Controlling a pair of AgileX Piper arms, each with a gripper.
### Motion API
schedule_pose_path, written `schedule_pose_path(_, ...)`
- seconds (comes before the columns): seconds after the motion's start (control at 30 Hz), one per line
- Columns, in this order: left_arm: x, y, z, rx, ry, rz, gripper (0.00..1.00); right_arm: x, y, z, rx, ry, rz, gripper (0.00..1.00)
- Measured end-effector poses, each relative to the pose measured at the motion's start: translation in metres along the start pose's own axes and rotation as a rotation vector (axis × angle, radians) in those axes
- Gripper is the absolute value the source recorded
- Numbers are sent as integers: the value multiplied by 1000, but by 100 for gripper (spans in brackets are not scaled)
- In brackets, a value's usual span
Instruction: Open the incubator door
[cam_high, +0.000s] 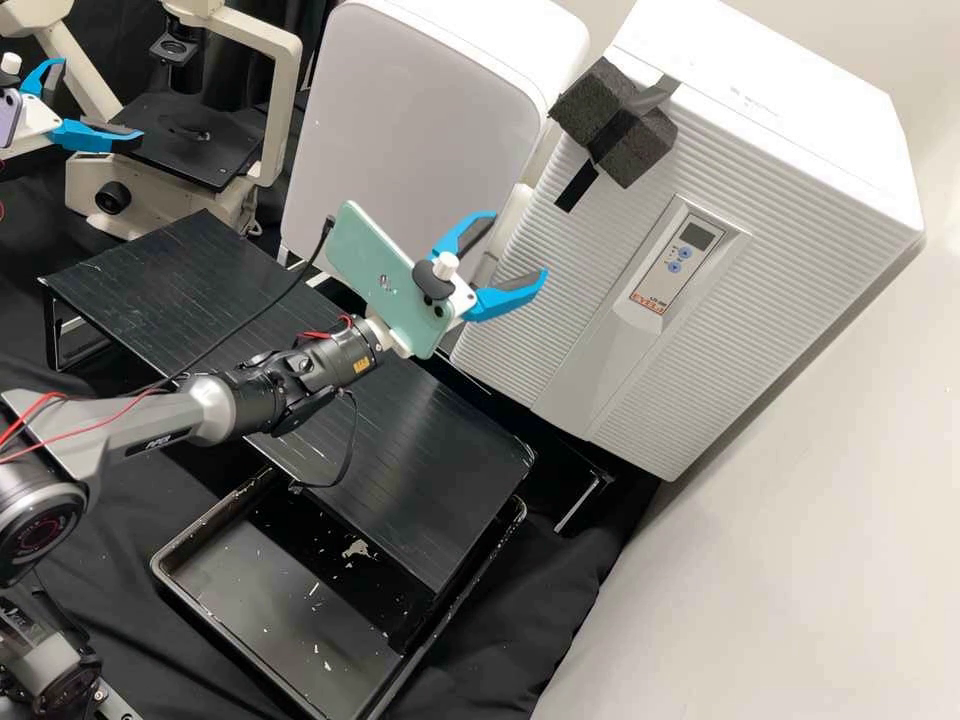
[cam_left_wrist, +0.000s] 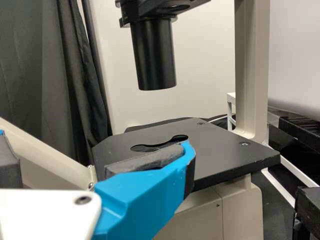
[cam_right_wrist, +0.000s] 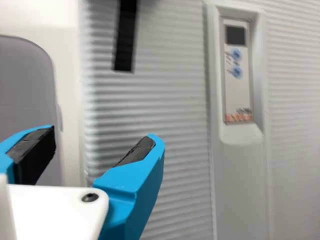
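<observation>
Bright blue are the two fingers of the right pincer (cam_high: 518, 243), which stand widely apart with nothing held between them. For the present step, I judge to be the approach to the door, it would be good to keep this opening and to raise the pincer slowly, with its fingers on both sides of the dark foam grip (cam_high: 645, 155) beyond and above it. After this, it should close firmly but gently, because the foam may compress or slip, and then pull along the swing of the door, not straight; on which side the hinge is, I cannot tell. The black strip (cam_high: 577, 187) below the foam can serve as a guide for aligning. Directly ahead of the pincer is the white incubator (cam_high: 740, 90), its door (cam_high: 530, 345) closed, as it seems, and finely ribbed. Farther along this front, a smooth recess carries the control panel (cam_high: 668, 265), with a dark display (cam_high: 697, 235) and two blue buttons. Well apart, the left pincer (cam_high: 103, 99) is also open and empty.
</observation>
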Motion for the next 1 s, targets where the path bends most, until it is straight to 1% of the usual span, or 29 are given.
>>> schedule_pose_path(0.13,0,0,0,0,0,0,100,7,1,-11,-18,20,23,100)
schedule_pose_path(0.2,0,0,0,0,0,0,100,11,1,-12,-21,12,38,100)
schedule_pose_path(0.3,0,0,0,0,0,0,100,18,-2,-7,-27,-24,54,100)
schedule_pose_path(0.37,0,0,0,0,0,0,100,21,-2,-4,-18,-43,62,100)
schedule_pose_path(0.4,0,0,0,0,0,0,100,22,-3,-3,-20,-53,64,100)
schedule_pose_path(0.43,0,0,0,0,0,0,100,23,-4,-2,-20,-58,65,0)
schedule_pose_path(0.53,0,0,0,0,0,0,100,26,-6,1,-35,-68,66,0)
schedule_pose_path(0.67,0,0,0,0,0,0,100,26,-6,2,-38,-79,68,0)
schedule_pose_path(0.7,0,0,0,0,0,0,100,26,-6,2,-47,-83,69,0)
schedule_pose_path(1.0,0,0,0,0,0,0,100,25,-6,4,-34,-113,83,0)
